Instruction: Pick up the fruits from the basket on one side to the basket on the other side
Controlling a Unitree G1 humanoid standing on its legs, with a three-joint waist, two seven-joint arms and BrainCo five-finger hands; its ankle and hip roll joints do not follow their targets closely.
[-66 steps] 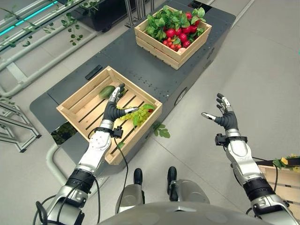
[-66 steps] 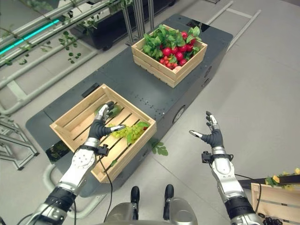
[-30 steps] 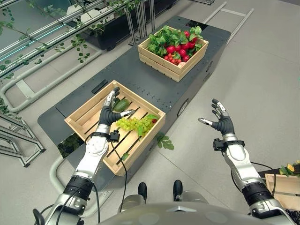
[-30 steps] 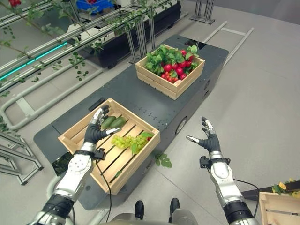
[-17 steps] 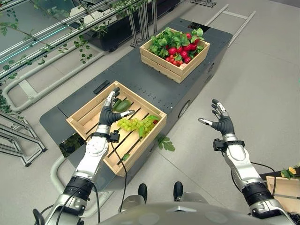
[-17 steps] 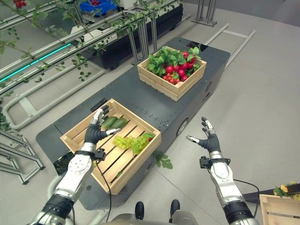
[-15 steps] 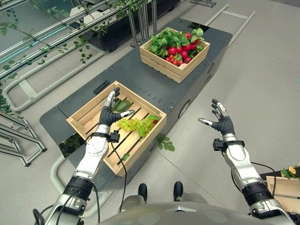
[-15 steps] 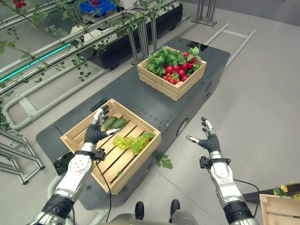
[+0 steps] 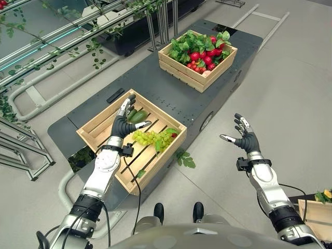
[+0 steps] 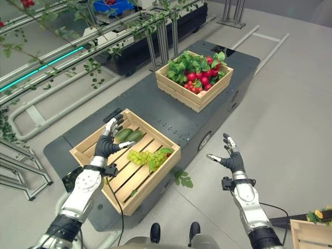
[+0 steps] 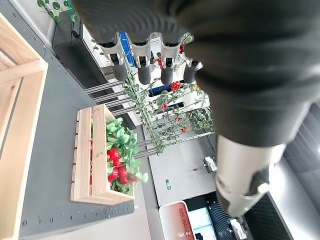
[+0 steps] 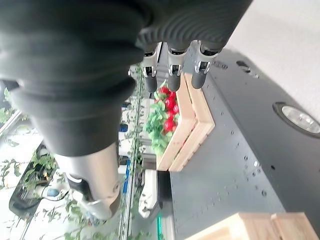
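Note:
A near wooden crate (image 9: 98,134) on the dark platform holds two green avocados (image 9: 136,115) and a bunch of green grapes (image 9: 151,138). A far wooden crate (image 9: 182,68) is full of red fruits (image 9: 205,57) among green leaves. My left hand (image 9: 123,122) hovers open over the near crate, fingers straight, high above the avocados and empty. Over the floor to the right of the platform, my right hand (image 9: 245,139) is raised, open and empty.
The dark platform (image 9: 155,85) carries both crates. Metal rails with vines (image 9: 57,46) run along the far left. A third wooden crate (image 9: 317,207) sits at the lower right on the floor. A leafy sprig (image 9: 184,158) lies on the floor by the near crate.
The whole picture has shifted slightly as the camera moved. Both hands hold the same poses over the same spots.

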